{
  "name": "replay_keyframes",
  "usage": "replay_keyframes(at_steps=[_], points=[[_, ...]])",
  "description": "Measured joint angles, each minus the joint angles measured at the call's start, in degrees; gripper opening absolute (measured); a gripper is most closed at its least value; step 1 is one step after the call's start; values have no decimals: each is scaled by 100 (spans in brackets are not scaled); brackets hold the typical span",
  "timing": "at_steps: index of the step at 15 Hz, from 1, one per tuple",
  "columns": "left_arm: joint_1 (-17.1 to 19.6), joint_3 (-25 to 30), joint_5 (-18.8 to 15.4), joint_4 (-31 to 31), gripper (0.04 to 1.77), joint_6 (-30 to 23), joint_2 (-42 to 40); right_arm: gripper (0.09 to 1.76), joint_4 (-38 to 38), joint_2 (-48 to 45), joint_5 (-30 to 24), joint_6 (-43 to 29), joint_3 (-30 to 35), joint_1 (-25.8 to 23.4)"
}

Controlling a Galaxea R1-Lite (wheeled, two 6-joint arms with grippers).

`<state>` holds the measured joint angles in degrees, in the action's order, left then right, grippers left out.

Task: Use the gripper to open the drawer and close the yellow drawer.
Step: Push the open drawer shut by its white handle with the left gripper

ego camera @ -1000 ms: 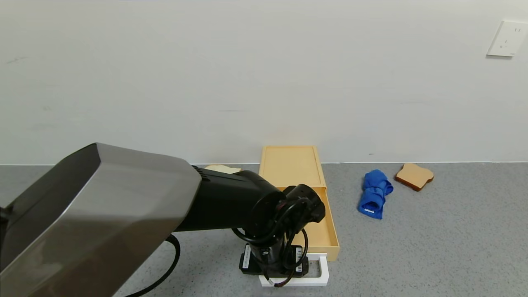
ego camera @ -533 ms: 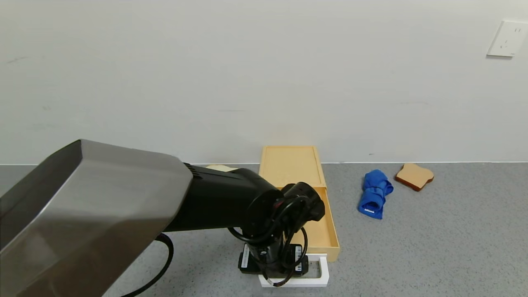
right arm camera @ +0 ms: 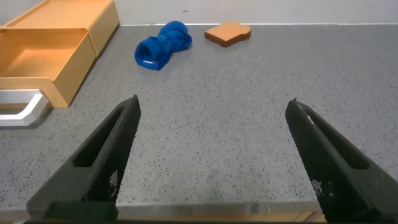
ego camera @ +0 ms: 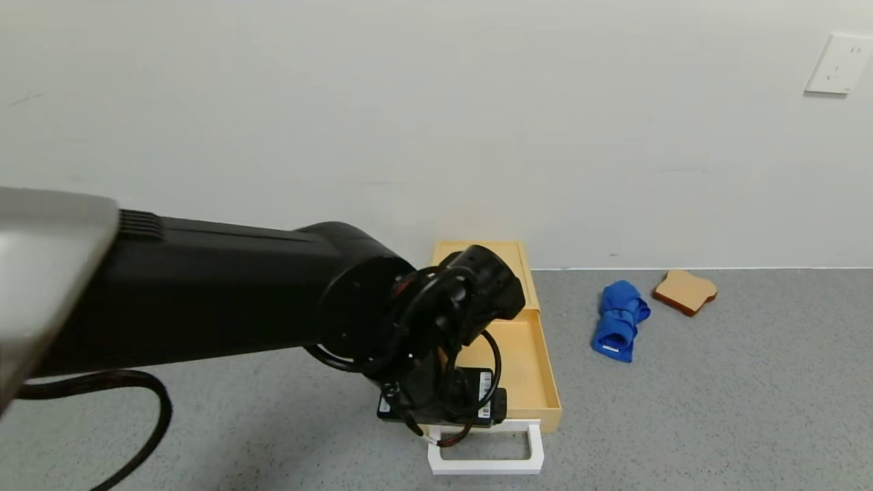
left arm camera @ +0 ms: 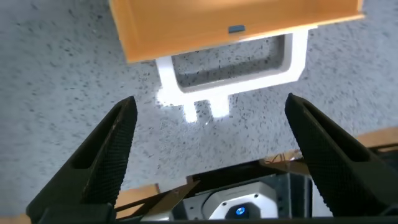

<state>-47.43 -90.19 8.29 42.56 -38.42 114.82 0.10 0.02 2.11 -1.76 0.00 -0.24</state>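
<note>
No text, brand or number is legible. The left gripper (ego camera: 447, 409) carries white barcode stickers (ego camera: 485, 394), their bars and digits too small to read. The blue cloth (ego camera: 619, 320) bears a small white tag, unreadable.

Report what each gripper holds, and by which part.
Nothing. The left gripper is open above the drawer's white handle; the right gripper is open over bare countertop.
</note>
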Motion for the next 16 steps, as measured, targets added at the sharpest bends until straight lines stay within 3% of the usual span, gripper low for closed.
replay_keyframes(at_steps=[5, 9, 13, 16], points=[[141, 105, -184, 145, 172, 998, -1017, 171, -2, 0, 1, 0, 0, -2], [603, 446, -1076, -149, 172, 1925, -1909, 171, -2, 0, 0, 0, 0, -2], [1240, 1475, -1851, -1406, 172, 2872, -2783, 171, 0, 0, 0, 0, 0, -2], [1477, 2148, -2085, -2583, 172, 2978, -3131, 171, -2, 0, 0, 0, 0, 0]])
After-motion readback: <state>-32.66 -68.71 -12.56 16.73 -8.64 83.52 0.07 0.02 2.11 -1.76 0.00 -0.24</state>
